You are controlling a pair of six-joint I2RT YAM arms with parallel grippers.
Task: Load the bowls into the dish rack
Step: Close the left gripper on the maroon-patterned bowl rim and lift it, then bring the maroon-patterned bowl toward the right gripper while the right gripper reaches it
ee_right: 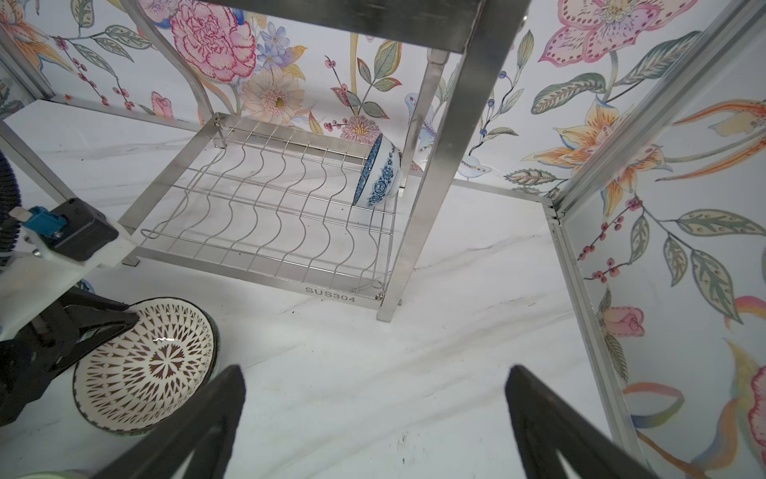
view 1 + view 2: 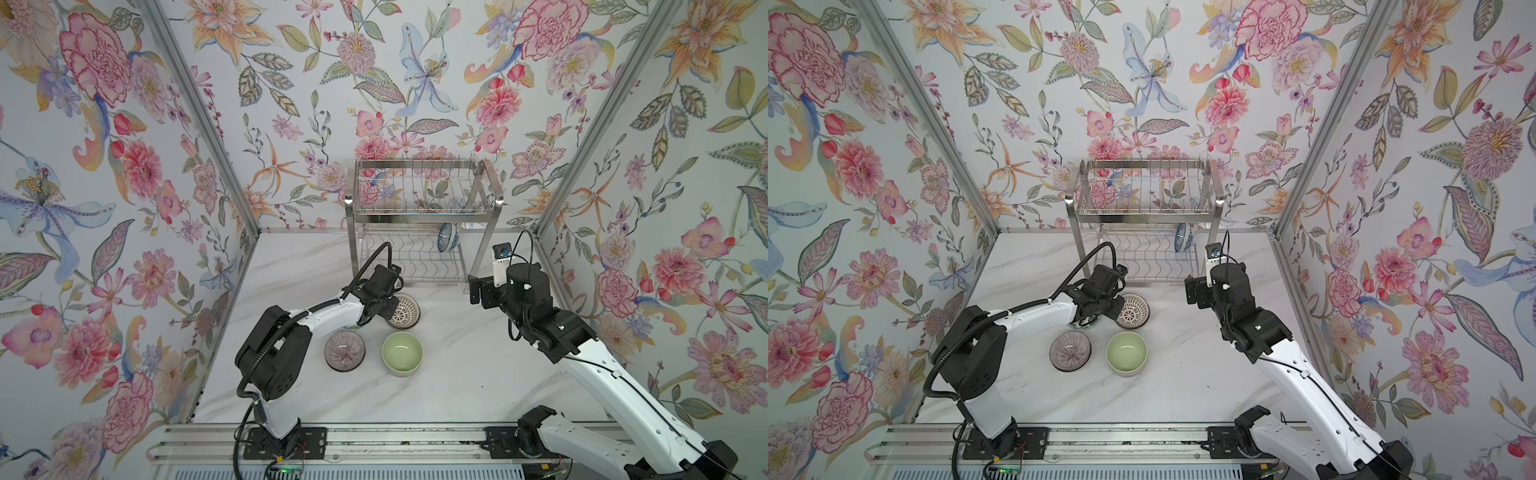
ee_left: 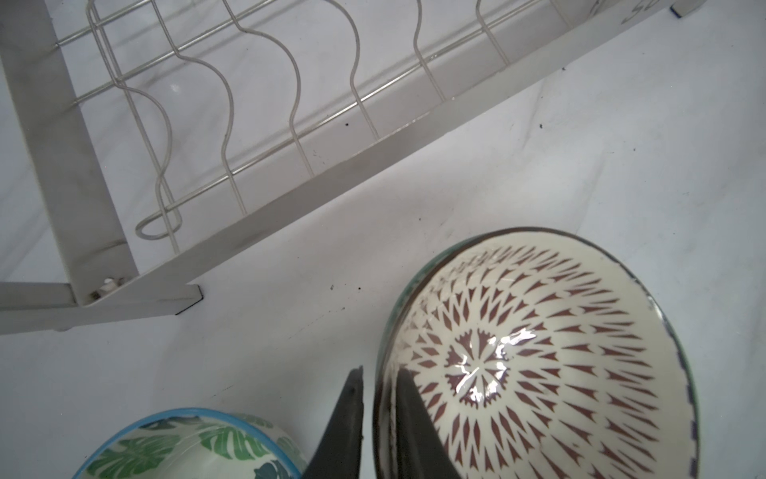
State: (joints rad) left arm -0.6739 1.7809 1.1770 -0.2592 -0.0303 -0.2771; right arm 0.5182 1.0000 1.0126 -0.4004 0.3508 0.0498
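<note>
Two fingers (image 3: pixel 346 423) of my left hand (image 3: pixel 381 414) pinch the lattice bowl (image 3: pixel 539 365) by its rim; the dish rack (image 2: pixel 419 208) stands just above it, at frame centre, in both top views. Right hand (image 1: pixel 373 375) spread wide, empty.

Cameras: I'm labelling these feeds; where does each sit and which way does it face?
Top views: high in front, looking down and back over the table to the rack; left arm and right arm show.
Left wrist: on the left arm, looking down past the left gripper, shut on the lattice bowl, toward the rack.
Right wrist: on the right arm, facing the rack and its blue bowl; the open right gripper shows.
Shared: both wrist views show the lattice bowl.
</note>
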